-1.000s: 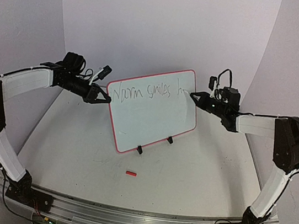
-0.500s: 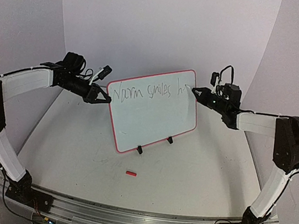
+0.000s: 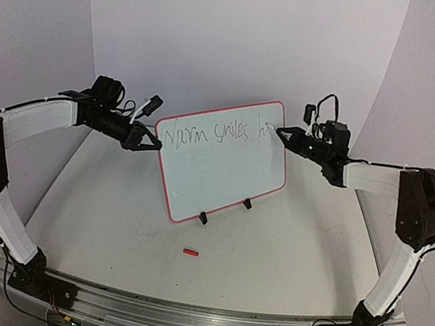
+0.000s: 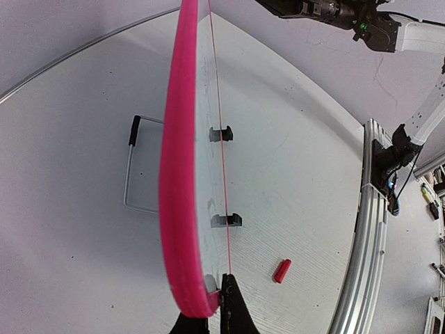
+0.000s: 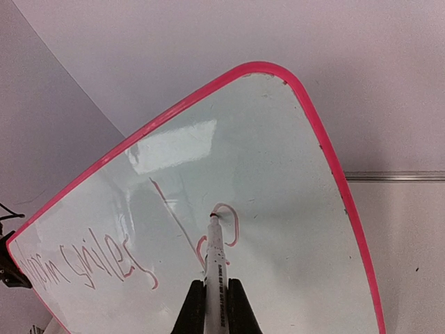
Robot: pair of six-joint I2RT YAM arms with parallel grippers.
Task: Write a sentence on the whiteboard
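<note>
**Now Writing: End of the First Line**

Well in front of the whiteboard (image 3: 223,180), a small red cap (image 3: 190,252) lies on the table (image 3: 112,221), apart from everything else. The whiteboard stands mid-table, leaning on its two black feet (image 3: 203,218). The left gripper (image 3: 155,145) is closed on the whiteboard's left edge and steadies it. The right gripper (image 3: 284,134) is clamped on a marker (image 5: 216,257). The marker's tip touches the whiteboard near its upper right corner, at the end of the sentence (image 3: 218,133).

Recommended procedure:
1. Press lightly. Hard pressure would likely push the whiteboard backward against the left grip.
2. Use short strokes. Little room is left before the right rim.
3. Place further words on a second line, below the first.
4. Lift the tip cleanly between letters to avoid smears.
</note>
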